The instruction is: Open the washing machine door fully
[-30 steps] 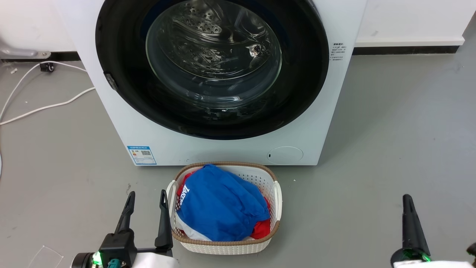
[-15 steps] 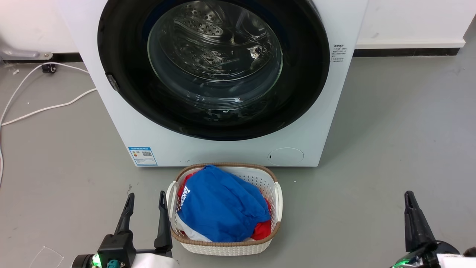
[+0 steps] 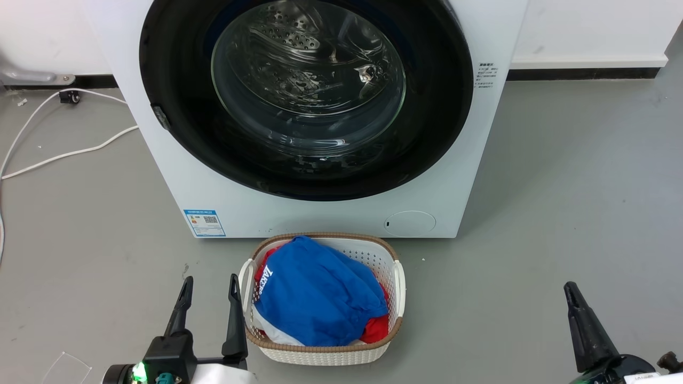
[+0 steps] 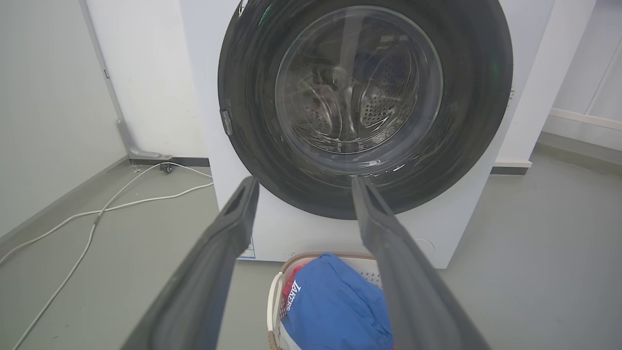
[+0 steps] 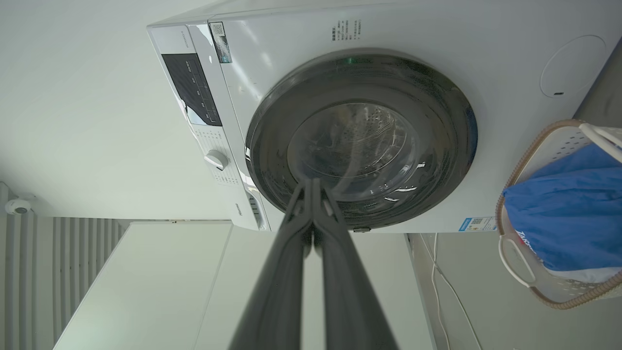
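door: the door (image 3: 308,80) is seen shut flat against the washer (image 3: 320,216) front, glass bowl in the middle, a small catch (image 3: 160,117) on its left rim
left gripper: the left gripper (image 3: 211,279) is held low over the floor just left of the basket (image 3: 399,277), fingers spread wide, nothing gripped, well apart from the door
right gripper: the right gripper (image 5: 311,184) is held low at the far right, fingers pressed together, nothing between them, pointed at the door but not touching it
basket: parked right in front of the washer, stuffed with blue cloth (image 3: 320,293) with some red underneath
floor: a white cable (image 3: 64,154) is trailed off to the left
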You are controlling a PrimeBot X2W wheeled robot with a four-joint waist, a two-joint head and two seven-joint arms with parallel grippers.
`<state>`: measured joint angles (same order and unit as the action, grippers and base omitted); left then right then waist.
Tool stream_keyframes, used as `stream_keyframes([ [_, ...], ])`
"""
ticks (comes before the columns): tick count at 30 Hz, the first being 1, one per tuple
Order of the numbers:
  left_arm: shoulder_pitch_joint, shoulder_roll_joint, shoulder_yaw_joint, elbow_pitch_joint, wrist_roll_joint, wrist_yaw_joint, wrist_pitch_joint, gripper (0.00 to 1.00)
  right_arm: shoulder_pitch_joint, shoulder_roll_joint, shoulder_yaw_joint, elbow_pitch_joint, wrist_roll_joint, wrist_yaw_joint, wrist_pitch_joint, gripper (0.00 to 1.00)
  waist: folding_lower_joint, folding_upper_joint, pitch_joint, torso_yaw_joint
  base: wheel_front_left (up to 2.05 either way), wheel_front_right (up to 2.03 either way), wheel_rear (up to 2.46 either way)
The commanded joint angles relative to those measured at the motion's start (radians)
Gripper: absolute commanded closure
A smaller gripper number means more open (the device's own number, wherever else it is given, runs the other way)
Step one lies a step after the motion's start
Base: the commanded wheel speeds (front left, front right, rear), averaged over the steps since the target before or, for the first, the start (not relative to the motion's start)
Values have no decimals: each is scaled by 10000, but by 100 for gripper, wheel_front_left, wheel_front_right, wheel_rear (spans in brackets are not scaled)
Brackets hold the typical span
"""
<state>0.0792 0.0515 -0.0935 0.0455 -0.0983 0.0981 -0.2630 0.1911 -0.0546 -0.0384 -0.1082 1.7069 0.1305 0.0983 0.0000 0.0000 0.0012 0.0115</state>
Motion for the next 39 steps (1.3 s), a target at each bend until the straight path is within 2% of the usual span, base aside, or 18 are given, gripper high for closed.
stream_keyframes([
  [1,27,-13,8,4,83,30,-28,0,112,42,29,20,-74,4,27,100,0,0,5,4,0,0,0],
  [13,-160,-14,-8,-96,191,24,-28,0,-215,54,114,181,-43,4,-174,100,0,0,293,57,0,0,0],
  [17,-447,-14,-16,-180,297,-57,-28,0,-760,51,-243,353,-67,4,-244,100,0,0,696,133,0,0,0],
  [22,-943,-14,-28,-323,437,-124,-27,0,-1950,12,-1202,845,71,4,-131,100,0,0,1401,275,0,0,0],
  [30,-1820,-14,-223,-636,508,-98,-26,0,-4392,-726,-2443,1774,-75,4,458,100,0,0,2776,559,0,0,0],
  [39,-2901,-14,-288,-1029,607,-104,-26,0,-7590,-1972,-2355,3177,-516,4,1424,100,0,0,4567,658,0,0,0],
])
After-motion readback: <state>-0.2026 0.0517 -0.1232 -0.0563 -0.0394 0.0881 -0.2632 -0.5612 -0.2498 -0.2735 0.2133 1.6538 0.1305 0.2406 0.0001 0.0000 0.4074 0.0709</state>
